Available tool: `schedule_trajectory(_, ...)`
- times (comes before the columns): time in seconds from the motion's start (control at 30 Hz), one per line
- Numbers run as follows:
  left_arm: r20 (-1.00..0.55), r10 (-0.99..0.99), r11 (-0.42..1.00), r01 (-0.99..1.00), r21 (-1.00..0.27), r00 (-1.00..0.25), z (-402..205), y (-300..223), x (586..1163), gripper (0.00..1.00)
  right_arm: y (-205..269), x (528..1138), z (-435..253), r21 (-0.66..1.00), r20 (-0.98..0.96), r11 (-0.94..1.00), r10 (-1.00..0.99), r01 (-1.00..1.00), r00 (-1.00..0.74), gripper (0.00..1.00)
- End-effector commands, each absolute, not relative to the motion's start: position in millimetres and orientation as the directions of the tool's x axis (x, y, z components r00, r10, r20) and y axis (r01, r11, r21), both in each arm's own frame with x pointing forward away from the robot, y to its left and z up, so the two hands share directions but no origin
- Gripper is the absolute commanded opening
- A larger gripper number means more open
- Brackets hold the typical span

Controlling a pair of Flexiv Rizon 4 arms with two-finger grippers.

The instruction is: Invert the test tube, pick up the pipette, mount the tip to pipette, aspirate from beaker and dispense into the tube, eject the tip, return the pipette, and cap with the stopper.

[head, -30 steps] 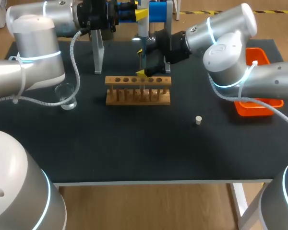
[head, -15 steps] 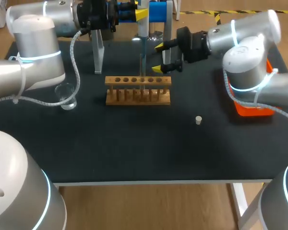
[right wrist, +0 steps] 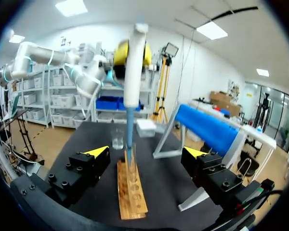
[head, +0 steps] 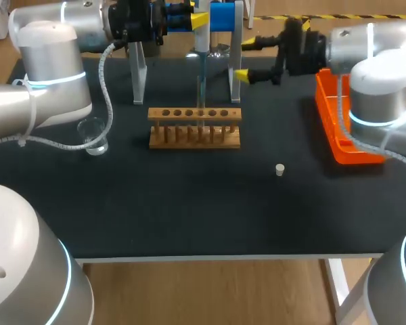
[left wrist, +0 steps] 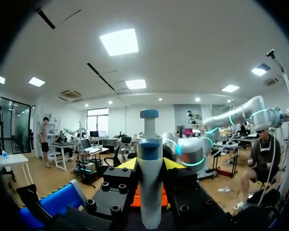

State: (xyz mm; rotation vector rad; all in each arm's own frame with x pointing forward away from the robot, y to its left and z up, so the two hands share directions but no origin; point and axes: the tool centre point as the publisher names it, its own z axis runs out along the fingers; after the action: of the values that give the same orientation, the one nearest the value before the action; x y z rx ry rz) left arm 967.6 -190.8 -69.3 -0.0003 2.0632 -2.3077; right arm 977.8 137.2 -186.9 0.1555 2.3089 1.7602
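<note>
Two yellow-tipped fingers of your left gripper (left wrist: 150, 164) are clamping the pipette (right wrist: 133, 67) from both sides, keeping its long axis running straight down. Its tip appears to be reaching into the test tube (right wrist: 131, 166), which is standing in the wooden rack (head: 195, 135) directly below that hand. Your right gripper (right wrist: 146, 151) is hanging wide open and holding nothing, off to the rack's right rear, facing the pipette and well apart from it. The stopper (head: 279, 169) is lying on the table (head: 189, 203) right of the rack and nearer you, so the right arm is looking like the nearer one for capping. The beaker (head: 93, 137) is sitting left of the rack, the orange tray (head: 338, 128) far right. The pipette stand (head: 223, 15) is flanking the pipette with its legs, likely crowding any sideways move.
</note>
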Motion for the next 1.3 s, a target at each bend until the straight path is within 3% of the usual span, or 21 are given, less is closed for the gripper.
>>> schedule_trajectory(0.03,-0.031,-0.031,-0.111,0.034,-0.993,-0.999,-69.3,-190.6,968.6,0.0,103.6,959.5,-147.4,0.961,-0.151,0.261,0.225,-0.089,-0.963,1.0)
schedule_trajectory(0.27,-0.031,-0.031,-0.111,0.034,-0.993,-0.999,-69.3,-190.6,968.6,0.0,98.7,952.1,-85.4,0.969,-0.198,0.186,0.203,-0.161,-0.959,1.0)
schedule_trajectory(0.63,-0.031,-0.031,-0.111,0.034,-0.993,-0.999,-69.3,-190.6,968.6,0.0,109.4,955.0,-26.0,0.987,-0.134,0.114,0.16,-0.116,-0.978,1.0)
schedule_trajectory(0.67,-0.031,-0.031,-0.111,0.034,-0.993,-0.999,-69.3,-190.6,968.6,0.0,112.1,955.3,-22.6,0.988,-0.129,0.105,0.153,-0.114,-0.98,0.93)
schedule_trajectory(0.73,-0.031,-0.031,-0.111,0.034,-0.993,-0.999,-69.3,-190.6,968.6,0.0,119.5,955.7,-15.5,0.991,-0.115,0.092,0.146,-0.102,-0.983,0.47)
schedule_trajectory(0.8,-0.031,-0.031,-0.111,0.034,-0.993,-0.999,-69.3,-190.6,968.6,0.0,127.5,955.6,-9.2,0.991,-0.11,0.087,0.141,-0.099,-0.984,0.12)
schedule_trajectory(0.83,-0.031,-0.031,-0.111,0.034,-0.993,-0.999,-69.3,-190.6,968.6,0.0,132.2,955.2,-5.9,0.991,-0.109,0.086,0.136,-0.098,-0.985,0.0)
schedule_trajectory(1.3,-0.031,-0.031,-0.111,0.034,-0.993,-0.999,-69.3,-190.6,968.6,0.0,190.6,959.6,15.8,0.994,-0.099,0.06,0.074,-0.095,-0.992,0.0)
